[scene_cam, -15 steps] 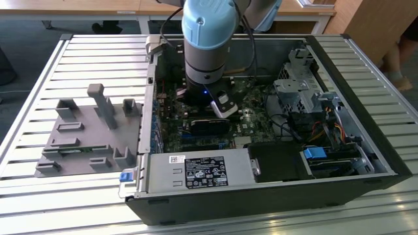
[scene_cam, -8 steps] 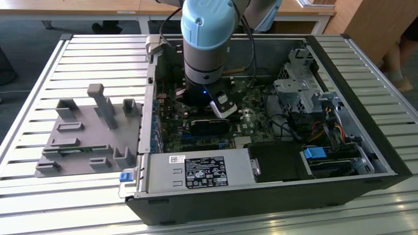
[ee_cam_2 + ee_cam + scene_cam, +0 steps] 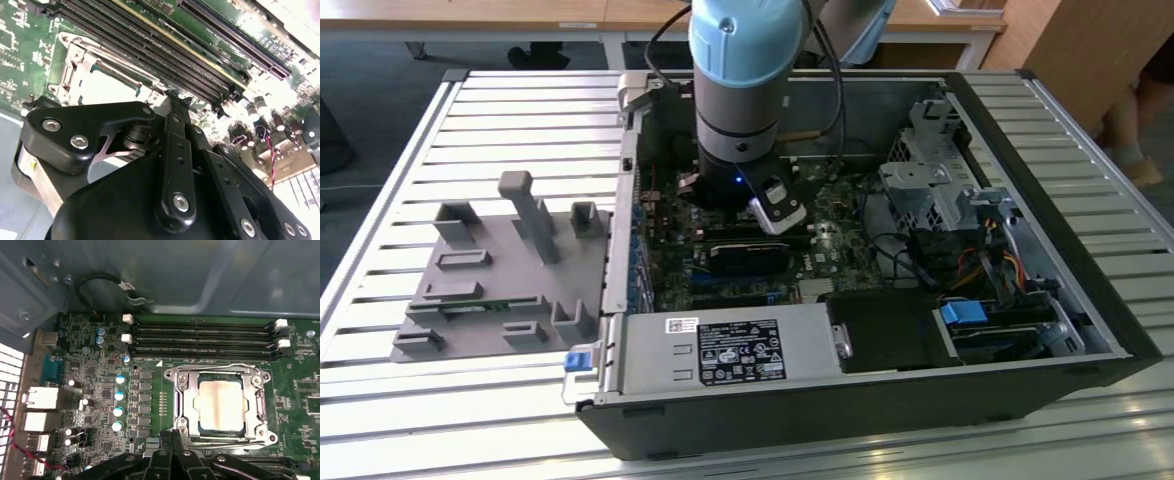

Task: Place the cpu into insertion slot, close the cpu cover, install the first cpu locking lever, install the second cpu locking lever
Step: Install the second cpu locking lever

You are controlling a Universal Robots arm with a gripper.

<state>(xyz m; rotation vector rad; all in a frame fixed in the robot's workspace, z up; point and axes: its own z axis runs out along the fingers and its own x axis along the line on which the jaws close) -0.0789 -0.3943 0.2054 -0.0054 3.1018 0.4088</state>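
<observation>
Your gripper hangs low at the socket's near edge, bottom centre of the first wrist view, fingers pressed together on nothing, likely to work a lever, since the chip sits seated mid-right under the closed cover.

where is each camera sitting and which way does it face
Exterior view: off the arm, above the open computer case, looking down; the arm reaches in.
First wrist view: on the arm, facing the motherboard; the cpu sits in the insertion slot, the cpu cover down; gripper at the edge.
Second wrist view: on the arm, low and oblique past the gripper.
Both wrist views share socket and memory slots.
</observation>
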